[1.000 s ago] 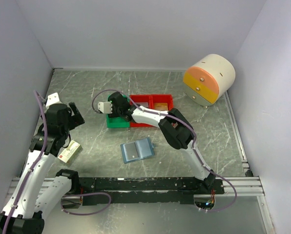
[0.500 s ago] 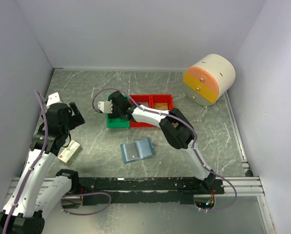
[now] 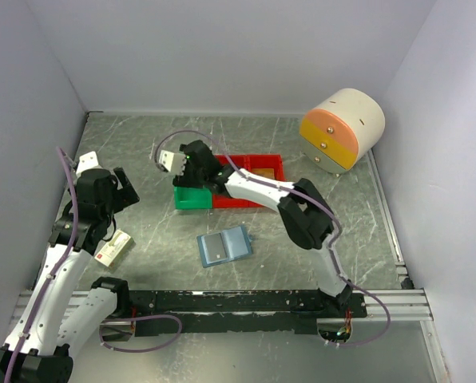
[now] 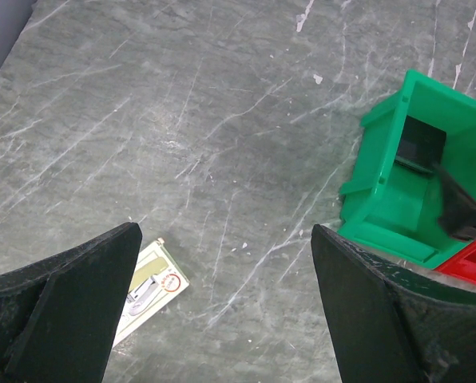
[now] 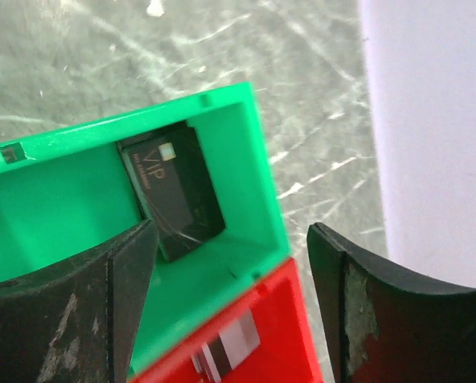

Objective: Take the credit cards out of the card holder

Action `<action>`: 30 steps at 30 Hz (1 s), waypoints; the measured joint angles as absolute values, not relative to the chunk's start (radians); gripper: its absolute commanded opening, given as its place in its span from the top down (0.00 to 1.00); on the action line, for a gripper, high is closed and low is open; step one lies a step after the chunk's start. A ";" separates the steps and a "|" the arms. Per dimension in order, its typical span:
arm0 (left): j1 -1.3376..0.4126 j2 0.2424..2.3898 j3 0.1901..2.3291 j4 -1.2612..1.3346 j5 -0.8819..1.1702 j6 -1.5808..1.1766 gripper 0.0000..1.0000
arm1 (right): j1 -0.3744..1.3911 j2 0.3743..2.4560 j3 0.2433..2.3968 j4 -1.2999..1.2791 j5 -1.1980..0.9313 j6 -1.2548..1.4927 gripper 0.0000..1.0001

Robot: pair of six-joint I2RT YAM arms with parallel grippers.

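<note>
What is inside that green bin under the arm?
One dark card marked VIP lies at one end of the green bin. A finger of the right gripper hides part of the floor, so more could be there.

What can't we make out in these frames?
- Card holder pockets: top view, too small to see whether cards remain.
- Striped card in red bin: right wrist view, cut by bottom edge.
- Small box: left wrist view, partly behind left claw.
</note>
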State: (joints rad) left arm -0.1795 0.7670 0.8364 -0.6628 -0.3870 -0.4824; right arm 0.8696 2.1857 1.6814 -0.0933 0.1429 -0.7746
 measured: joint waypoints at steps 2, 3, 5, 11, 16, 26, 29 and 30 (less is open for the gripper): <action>-0.179 0.768 0.836 -0.662 -0.383 -0.482 0.00 | 0.869 2.108 1.634 -0.057 0.138 -0.714 0.13; -0.179 0.768 0.836 -0.663 -0.381 -0.482 0.00 | 0.868 2.063 1.604 -0.030 0.134 -0.669 0.09; -0.179 0.768 0.836 -0.663 -0.378 -0.482 0.00 | 0.863 1.965 1.540 0.020 0.134 -0.567 0.06; -0.179 0.768 0.836 -0.662 -0.366 -0.478 0.00 | 0.850 1.700 1.400 0.038 0.165 -0.138 0.00; -0.179 0.770 0.836 -0.662 -0.356 -0.477 0.00 | 0.848 1.480 1.150 0.074 0.112 0.187 0.00; -0.179 0.787 0.836 -0.662 -0.355 -0.476 0.00 | 0.841 1.200 0.639 0.186 0.049 0.595 0.12; -0.179 0.795 0.836 -0.663 -0.355 -0.477 0.00 | 0.847 1.207 0.677 0.120 0.037 0.602 0.19; -0.179 0.797 0.836 -0.663 -0.355 -0.477 0.00 | 0.854 1.218 0.709 0.081 0.047 0.600 0.21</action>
State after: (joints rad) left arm -0.1787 0.7971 0.8364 -0.6628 -0.3550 -0.4767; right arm 0.8539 1.2179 0.7094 0.0811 0.0475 0.6003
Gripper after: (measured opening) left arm 0.998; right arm 0.848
